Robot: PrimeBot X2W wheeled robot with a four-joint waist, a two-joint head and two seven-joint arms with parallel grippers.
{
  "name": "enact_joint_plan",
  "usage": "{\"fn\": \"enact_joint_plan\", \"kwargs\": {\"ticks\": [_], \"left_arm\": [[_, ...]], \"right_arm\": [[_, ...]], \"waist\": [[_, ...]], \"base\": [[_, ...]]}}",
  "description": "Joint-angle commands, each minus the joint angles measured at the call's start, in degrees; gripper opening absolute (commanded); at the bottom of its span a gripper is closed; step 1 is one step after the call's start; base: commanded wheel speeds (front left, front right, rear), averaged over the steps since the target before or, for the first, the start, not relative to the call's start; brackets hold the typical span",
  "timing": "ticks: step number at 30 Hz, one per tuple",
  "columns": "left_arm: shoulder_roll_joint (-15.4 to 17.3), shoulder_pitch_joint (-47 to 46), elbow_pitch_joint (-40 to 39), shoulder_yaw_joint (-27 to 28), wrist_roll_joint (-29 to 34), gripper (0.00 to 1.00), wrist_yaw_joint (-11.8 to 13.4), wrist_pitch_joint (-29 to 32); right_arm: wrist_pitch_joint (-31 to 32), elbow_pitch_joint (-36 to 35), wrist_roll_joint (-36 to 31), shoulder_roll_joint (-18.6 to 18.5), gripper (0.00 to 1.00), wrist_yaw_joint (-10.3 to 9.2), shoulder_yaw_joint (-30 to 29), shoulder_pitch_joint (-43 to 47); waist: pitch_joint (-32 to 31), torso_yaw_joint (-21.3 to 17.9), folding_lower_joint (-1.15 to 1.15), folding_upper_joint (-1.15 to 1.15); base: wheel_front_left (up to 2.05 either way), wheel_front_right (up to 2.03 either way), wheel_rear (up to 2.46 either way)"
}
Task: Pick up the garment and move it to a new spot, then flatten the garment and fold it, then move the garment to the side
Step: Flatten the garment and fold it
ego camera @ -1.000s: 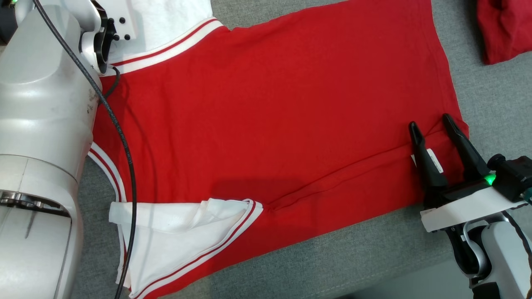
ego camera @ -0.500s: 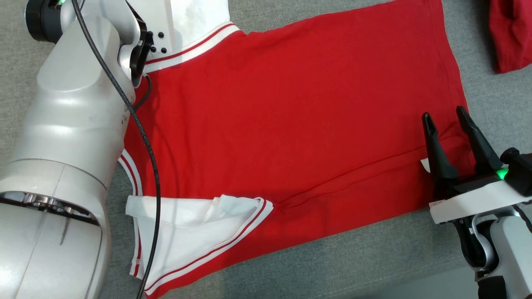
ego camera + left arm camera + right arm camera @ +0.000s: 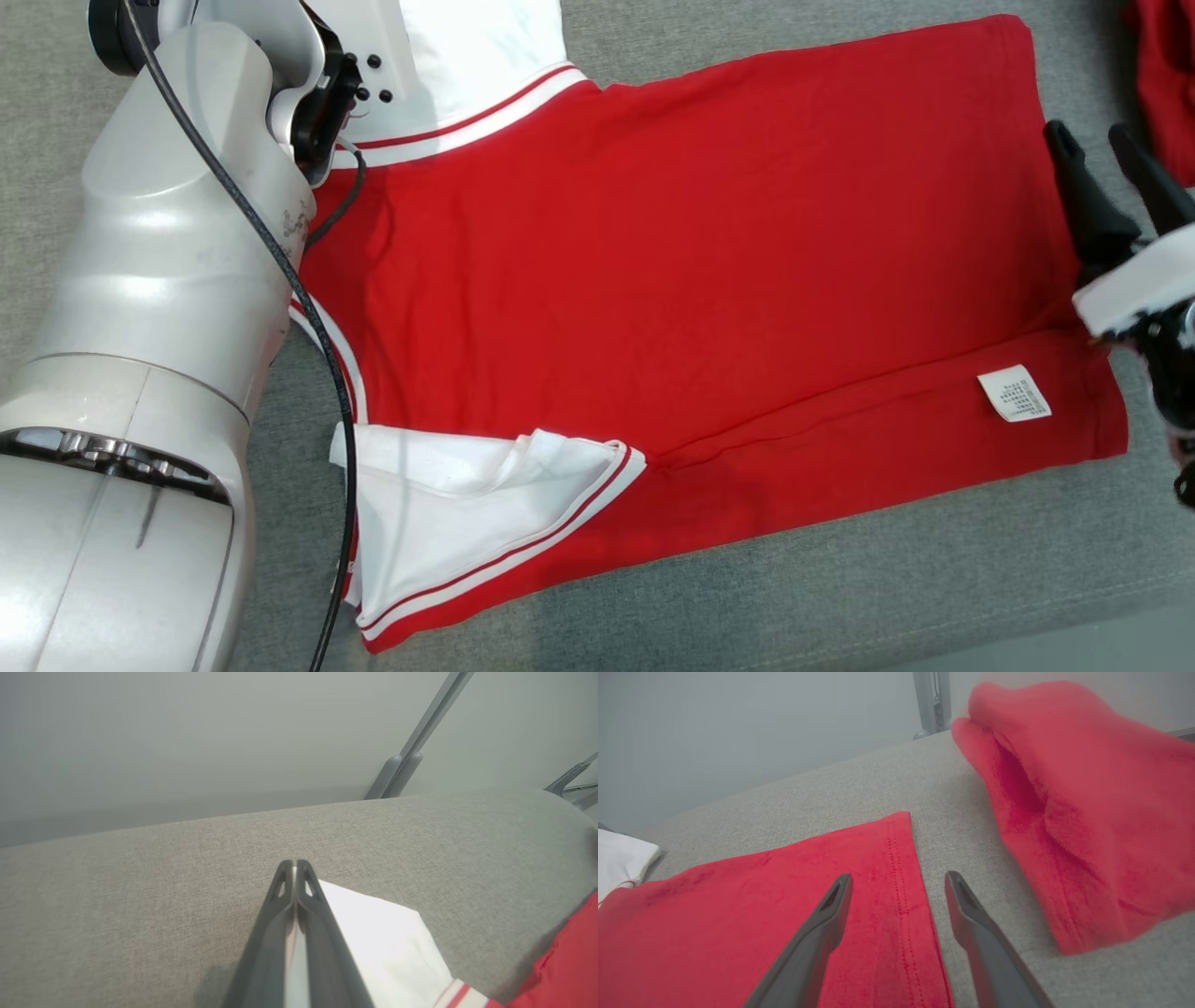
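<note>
Left jaws are gripping the shirt's (image 3: 700, 261) white sleeve (image 3: 373, 933) near the grey table's (image 3: 140, 882) edge; right jaws are hovering open over its hem, beside another red cloth (image 3: 1087, 812).

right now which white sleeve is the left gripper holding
The far sleeve, at the head view's top; the left gripper is shut on it. The near sleeve lies free.

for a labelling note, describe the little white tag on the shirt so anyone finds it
A red garment lies on the grey cushion. Near its lower right corner in the head view sits the tag. It is a small printed white rectangle, far from the striped white sleeves.
</note>
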Motion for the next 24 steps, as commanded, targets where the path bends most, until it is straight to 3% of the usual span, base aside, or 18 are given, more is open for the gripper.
{"fn": "enact_joint_plan", "kwargs": {"ticks": [1,7,14,22,24], "left_arm": [[1.75,-1.66,-1.83,0.82,-0.92,0.00,-0.68,0.06],[1.73,-2.24,-3.38,0.69,-2.02,0.00,-1.86,0.75],[1.56,-2.43,-5.79,-0.26,-2.61,0.00,-2.44,1.28],[1.67,-2.49,-8.36,-1.49,-2.60,0.00,-2.63,2.10],[1.77,-2.50,-8.97,-1.75,-2.54,0.00,-2.61,2.41]], "right_arm": [[2.40,0.31,1.76,-1.51,1.00,0.00,1.20,-1.50],[11.74,8.67,6.38,-3.51,1.00,0.00,2.82,-11.44],[16.34,19.32,6.45,-4.46,1.00,0.00,5.24,-20.97],[17.76,27.83,7.40,-2.35,1.00,0.00,8.03,-27.79],[18.15,29.67,7.48,-1.94,0.88,0.00,8.84,-28.95]], "waist": [[0.08,0.48,0.00,0.00],[0.66,1.98,0.00,0.00],[1.79,4.28,0.00,0.00],[2.56,5.68,0.00,0.00],[2.73,5.93,0.00,0.00]], "base": [[0.00,0.00,0.00],[0.00,0.00,0.00],[0.00,0.00,0.00],[0.00,0.00,0.00],[0.00,0.00,0.00]]}}
